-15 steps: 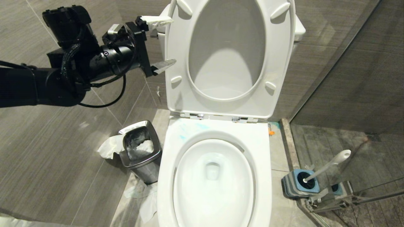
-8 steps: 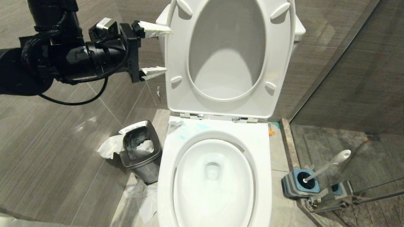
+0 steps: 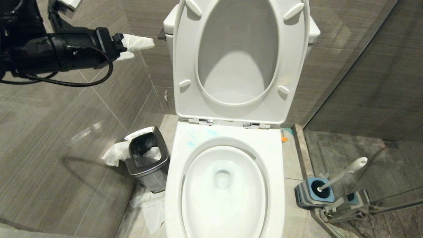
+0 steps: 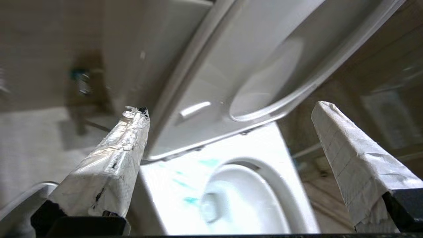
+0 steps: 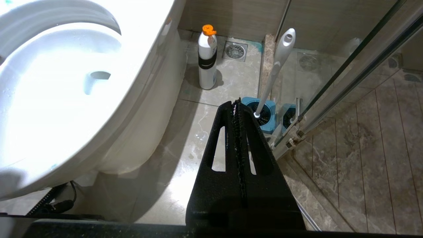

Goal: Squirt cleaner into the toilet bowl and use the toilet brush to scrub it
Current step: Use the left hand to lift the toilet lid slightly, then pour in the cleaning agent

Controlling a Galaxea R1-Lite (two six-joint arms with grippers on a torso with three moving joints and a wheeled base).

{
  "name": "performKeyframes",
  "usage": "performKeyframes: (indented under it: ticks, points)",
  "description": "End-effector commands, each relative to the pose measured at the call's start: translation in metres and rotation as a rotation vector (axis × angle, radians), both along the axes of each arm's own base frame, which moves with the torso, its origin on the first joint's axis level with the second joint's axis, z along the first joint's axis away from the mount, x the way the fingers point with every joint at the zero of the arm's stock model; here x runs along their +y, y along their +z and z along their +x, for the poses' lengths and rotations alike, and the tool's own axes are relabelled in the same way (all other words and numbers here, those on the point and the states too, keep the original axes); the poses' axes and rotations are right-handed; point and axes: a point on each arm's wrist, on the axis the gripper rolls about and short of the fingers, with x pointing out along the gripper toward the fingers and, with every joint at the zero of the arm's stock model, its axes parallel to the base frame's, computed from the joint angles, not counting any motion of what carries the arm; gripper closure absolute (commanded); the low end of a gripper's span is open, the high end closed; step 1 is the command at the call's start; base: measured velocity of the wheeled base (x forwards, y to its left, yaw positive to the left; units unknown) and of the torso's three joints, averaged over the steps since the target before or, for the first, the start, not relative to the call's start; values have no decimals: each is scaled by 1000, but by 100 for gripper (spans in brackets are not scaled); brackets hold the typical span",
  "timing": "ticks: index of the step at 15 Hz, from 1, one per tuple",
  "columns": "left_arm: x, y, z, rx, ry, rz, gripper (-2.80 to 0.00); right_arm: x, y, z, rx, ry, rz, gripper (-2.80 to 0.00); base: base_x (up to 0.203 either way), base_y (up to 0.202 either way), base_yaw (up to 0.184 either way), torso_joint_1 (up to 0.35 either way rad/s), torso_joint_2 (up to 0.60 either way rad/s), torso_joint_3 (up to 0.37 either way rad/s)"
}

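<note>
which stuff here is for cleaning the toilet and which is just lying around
For the job: toilet bowl, blue cleaner smears, toilet brush, white bottle with orange cap.
Lying about: steel bin, tissue, brush holder.

No readable text anywhere. The white bottle [image 5: 207, 59] by the toilet has a dark band, possibly a label, illegible.
</note>
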Motion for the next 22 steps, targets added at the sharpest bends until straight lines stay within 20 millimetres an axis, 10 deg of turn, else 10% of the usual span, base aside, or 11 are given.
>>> performKeyframes:
  ticks: [1,9,10,22]
  points:
    - [6,22,-23,-84,28,27,-280,0,0,0,1,2,0,0,0,0,0,0,0,0]
    - [4,64,-133,-150,100,15,-280,0,0,0,1,1,0,0,0,0,0,0,0,0]
    - [3,65,-139,-152,115,12,0,0,0,0,1,0,0,0,0,0,0,0,0,0]
    - [25,95,-260,-397,-1,-87,0,0,0,0,1,0,0,0,0,0,0,0,0,0]
